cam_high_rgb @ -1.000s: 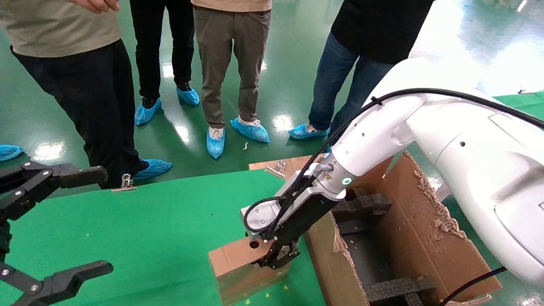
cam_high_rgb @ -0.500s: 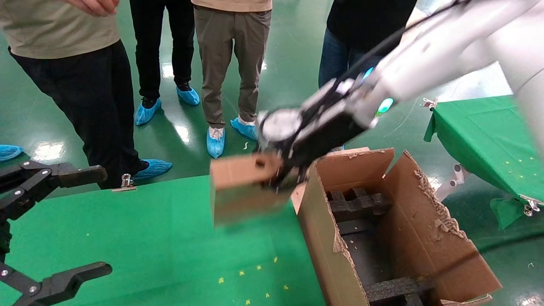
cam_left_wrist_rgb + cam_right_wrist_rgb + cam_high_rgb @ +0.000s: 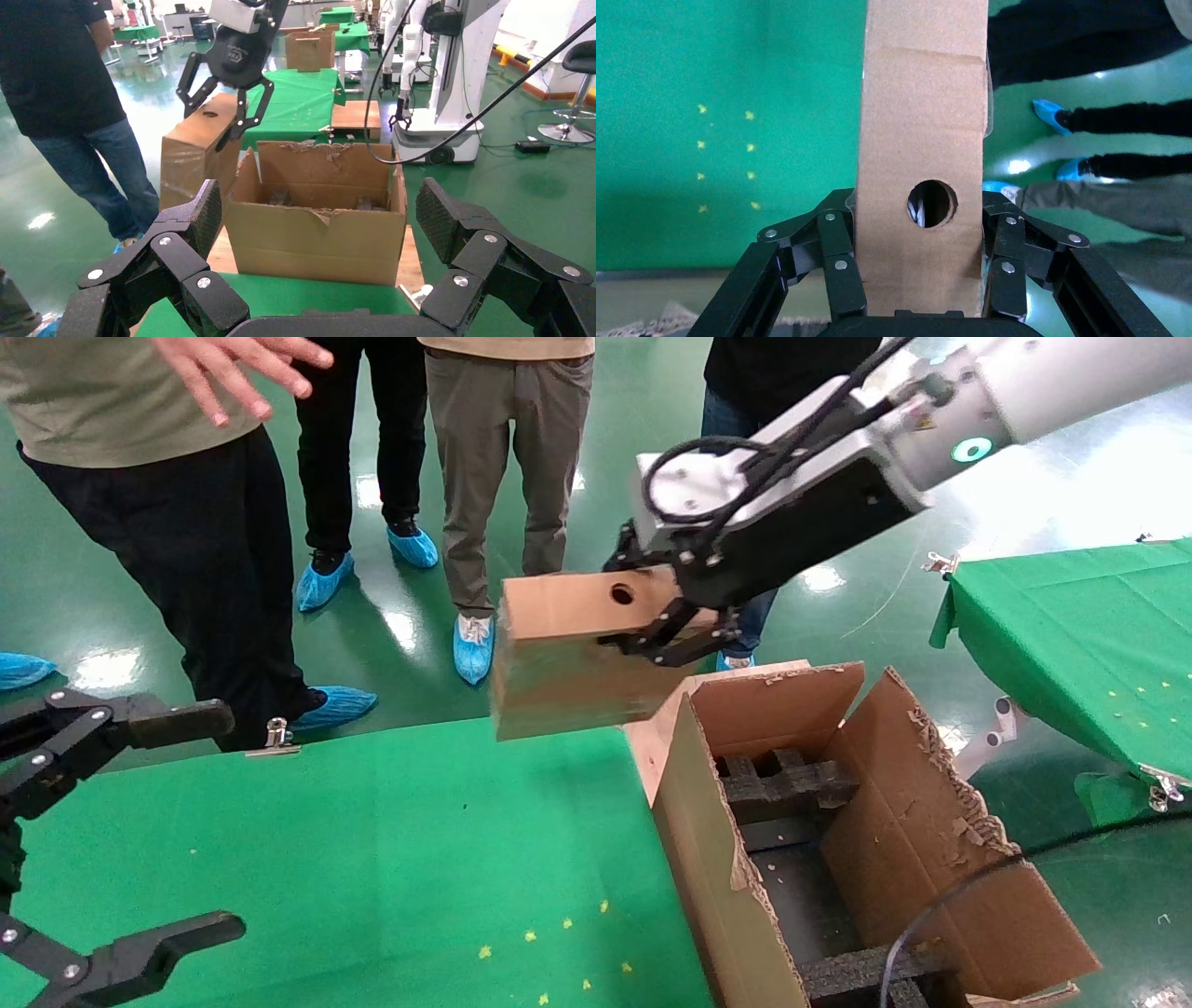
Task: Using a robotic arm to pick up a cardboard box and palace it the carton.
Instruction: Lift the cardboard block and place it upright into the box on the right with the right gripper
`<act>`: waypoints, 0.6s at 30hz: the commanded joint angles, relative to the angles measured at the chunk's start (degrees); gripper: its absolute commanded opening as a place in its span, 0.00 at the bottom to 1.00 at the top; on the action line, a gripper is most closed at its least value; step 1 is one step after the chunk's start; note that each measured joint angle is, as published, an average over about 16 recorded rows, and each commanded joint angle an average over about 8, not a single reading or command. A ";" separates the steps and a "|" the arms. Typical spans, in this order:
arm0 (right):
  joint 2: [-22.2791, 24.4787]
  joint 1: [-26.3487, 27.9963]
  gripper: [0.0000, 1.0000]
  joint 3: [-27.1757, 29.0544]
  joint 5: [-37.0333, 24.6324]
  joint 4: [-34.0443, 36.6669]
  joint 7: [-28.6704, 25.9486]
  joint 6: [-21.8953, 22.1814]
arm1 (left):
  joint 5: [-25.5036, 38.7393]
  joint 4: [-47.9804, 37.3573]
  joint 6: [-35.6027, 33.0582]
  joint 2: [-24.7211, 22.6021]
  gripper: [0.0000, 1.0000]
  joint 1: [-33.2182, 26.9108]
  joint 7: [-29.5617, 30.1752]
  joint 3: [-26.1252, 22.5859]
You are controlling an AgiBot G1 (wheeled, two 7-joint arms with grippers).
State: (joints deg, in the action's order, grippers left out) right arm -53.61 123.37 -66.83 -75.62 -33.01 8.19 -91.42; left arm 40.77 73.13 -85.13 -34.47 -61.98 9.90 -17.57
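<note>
Cardboard box (image 3: 568, 658), clamped in right gripper (image 3: 663, 633), has risen higher beside carton (image 3: 717, 859); left gripper (image 3: 140, 822) gapes.

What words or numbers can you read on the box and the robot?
None can be read.
Right gripper: a pale mark on its body, too blurred to read.
Sticker on the right wrist: yellow, too small to read.
Box: plain, only a round hole.
Carton: no print showing.

Visible: one cardboard box (image 3: 568, 654), more than one carton (image 3: 931, 859), two grippers, left (image 3: 112, 831) and right (image 3: 666, 635), several green tables, four standing people.
</note>
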 commanded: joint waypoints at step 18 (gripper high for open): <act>22.47 10.36 0.00 -17.34 3.85 -12.31 -7.50 0.16 | -0.03 0.00 0.02 0.02 1.00 -0.01 -0.02 -0.04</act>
State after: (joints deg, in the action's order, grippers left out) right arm -31.39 133.15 -83.82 -71.82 -44.65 1.05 -91.21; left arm 40.74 73.13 -85.11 -34.45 -61.99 9.88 -17.61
